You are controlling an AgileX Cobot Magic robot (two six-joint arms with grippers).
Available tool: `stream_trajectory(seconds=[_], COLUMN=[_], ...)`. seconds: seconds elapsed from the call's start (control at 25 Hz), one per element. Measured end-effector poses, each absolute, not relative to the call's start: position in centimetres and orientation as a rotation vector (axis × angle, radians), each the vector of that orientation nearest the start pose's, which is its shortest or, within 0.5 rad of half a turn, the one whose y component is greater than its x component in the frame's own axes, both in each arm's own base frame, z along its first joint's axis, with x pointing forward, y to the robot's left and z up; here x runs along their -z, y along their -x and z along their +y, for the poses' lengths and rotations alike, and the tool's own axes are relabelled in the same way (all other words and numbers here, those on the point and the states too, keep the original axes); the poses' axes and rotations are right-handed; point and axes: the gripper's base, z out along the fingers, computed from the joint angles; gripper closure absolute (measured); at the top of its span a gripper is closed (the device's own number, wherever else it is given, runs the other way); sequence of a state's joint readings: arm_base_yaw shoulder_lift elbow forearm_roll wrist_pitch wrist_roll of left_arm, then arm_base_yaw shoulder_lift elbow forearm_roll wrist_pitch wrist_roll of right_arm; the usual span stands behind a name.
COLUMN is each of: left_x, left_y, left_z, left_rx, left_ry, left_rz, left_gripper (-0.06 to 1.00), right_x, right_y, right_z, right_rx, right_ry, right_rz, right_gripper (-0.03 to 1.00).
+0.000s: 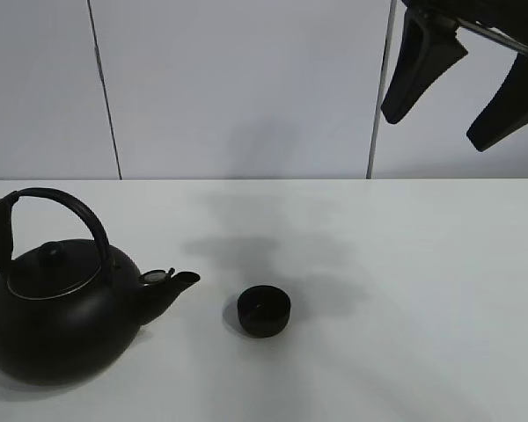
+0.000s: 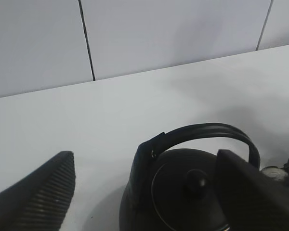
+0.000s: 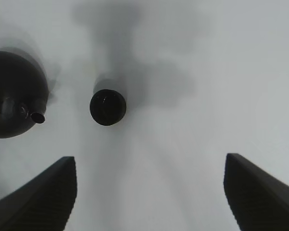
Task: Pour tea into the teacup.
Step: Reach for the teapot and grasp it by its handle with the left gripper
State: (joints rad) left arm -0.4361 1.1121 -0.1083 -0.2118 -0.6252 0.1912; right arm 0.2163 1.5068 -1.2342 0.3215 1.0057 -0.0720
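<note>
The small black teacup (image 1: 264, 312) stands on the white table, just right of the kettle's spout (image 1: 180, 281). It also shows in the right wrist view (image 3: 108, 107). The large round black kettle (image 1: 62, 325) with its arched handle (image 1: 75, 211) stands upright at the front left. My left gripper (image 2: 144, 155) is open just left of the kettle (image 2: 183, 197), with one finger (image 2: 38, 197) to each side of the handle (image 2: 202, 131), touching nothing. My right gripper (image 1: 466, 88) is open and empty, high above the table's right side, with the teacup far below it.
The white table (image 1: 405, 264) ends at a pale panelled wall (image 1: 246, 88) with dark vertical seams. The kettle's spout points toward the teacup with a small gap between them. Shadows of the arms lie on the table behind the cup.
</note>
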Motion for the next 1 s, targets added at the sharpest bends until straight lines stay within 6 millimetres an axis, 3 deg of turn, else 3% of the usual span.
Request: stream_trajectory(seconds=[0.2, 0.6, 1.0], left_x=[-17.9, -15.0, -12.6], left_y=[-15.5, -17.3, -18.7], left_z=[-6.0, -6.7, -7.1], left_rx=[0.182, 0.147, 0.172], left_ry=[-0.326, -0.355, -0.268], left_rz=[1.857, 1.890, 1.872], left_gripper=[0.37, 0.37, 0.37], right_x=[-30.2, -30.2, -30.2], right_y=[-29.3, -29.3, -29.3], right_z=[8.9, 8.9, 8.9], right_rx=[-0.459, -0.459, -0.459], right_ry=[0.230, 0.230, 0.230], right_rz=[2.742, 2.743, 2.743], right_gripper=[0.39, 0.39, 0.39])
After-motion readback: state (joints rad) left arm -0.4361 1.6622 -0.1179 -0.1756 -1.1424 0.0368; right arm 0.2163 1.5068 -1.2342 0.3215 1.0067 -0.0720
